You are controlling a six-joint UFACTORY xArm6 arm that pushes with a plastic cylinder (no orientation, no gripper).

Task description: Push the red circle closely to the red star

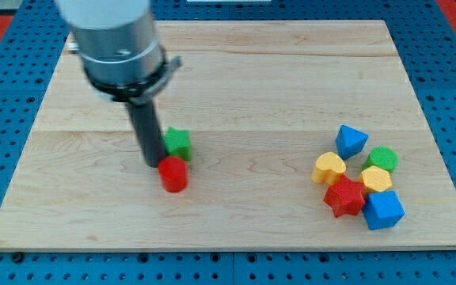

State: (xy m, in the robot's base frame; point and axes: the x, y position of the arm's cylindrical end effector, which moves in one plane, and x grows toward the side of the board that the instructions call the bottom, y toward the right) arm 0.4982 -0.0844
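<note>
Here my tip (pixel 153 163) comes down from the grey cylinder (pixel 117 39) at the view's top left as a straight dark rod, ending on the bench (pixel 236 71). The tool is only this rod: it has no jaws to part or close, and it clamps nothing. The tip sits at the upper left edge of the red circle (pixel 173 174); it looks to be touching it or just beside it, and I cannot tell which. The green block (pixel 178 143), whose shape I cannot make out, lies just to the view's right of the rod and directly above the red circle, touching it or nearly so.

The red circle stands left of the middle of the bench, toward the view's bottom. The red star (pixel 344 196) is well apart from it, far over on the view's right, at about the same height in the view.

The red star lies in a tight cluster. A yellow heart-like block (pixel 329 168) sits just above it to the left, a second yellow block (pixel 377 180) just above it to the right, and a blue cube-like block (pixel 383 210) against its right side. Higher up are a blue triangle-like block (pixel 351 141) and a second green block (pixel 384 159), roundish, at the cluster's right.
</note>
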